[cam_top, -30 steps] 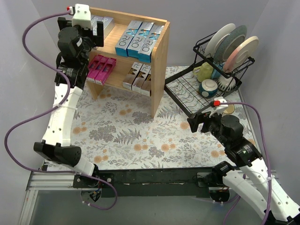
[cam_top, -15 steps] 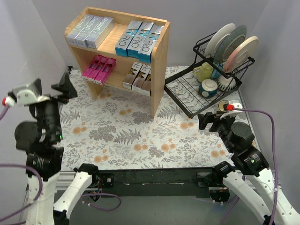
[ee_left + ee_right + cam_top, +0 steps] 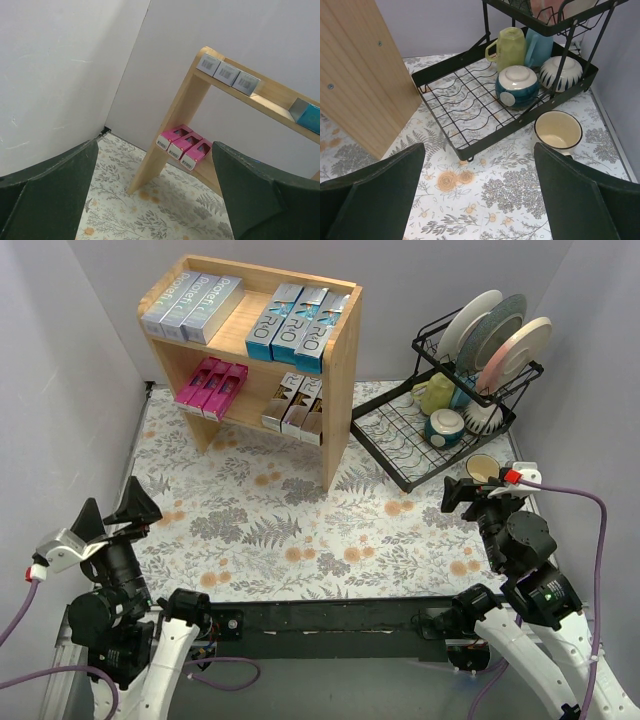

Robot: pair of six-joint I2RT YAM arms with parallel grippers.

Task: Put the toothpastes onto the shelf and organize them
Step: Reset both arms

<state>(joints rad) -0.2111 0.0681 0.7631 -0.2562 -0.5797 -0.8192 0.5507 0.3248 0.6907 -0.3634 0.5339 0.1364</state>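
- left hand [image 3: 112,512]: jaws spread wide, holding nothing, high over the near-left corner of the bench, well apart from the shelf [image 3: 340,370]
- its wrist view looks up at the shelf's left end: box ends only, nothing between the fingers
- toothpastes all on the shelf, four groups of three, lying flat side by side:
  - top left: silver-grey boxes [image 3: 192,292]
  - top right: blue-and-silver boxes [image 3: 298,327]
  - lower left: pink boxes [image 3: 215,386]
  - lower right: silver and black-gold boxes [image 3: 297,402]
- right hand [image 3: 478,490]: jaws spread, nothing in them, near the right bench edge, just beside the cream cup [image 3: 483,469]
- step: I read this as the end state, with sorting by colour done and no loose box on the bench in any view
- next move: no pick to make; at most park both arms. If a tidy-up is wanted, the blue group seems to reach the front edge of the top level, but I can't tell whether it overhangs
- risk: low, both hands are clear of the shelf
- bench [image 3: 280,530]: flat floral mat, grey ferns and orange blooms, bare between shelf and arms
- right of the shelf: black wire dish rack [image 3: 400,435], plates [image 3: 500,330] upright in its upper tier, green mug [image 3: 437,393] and bowls under them
- room: plain pale walls on three sides, closing in the bench
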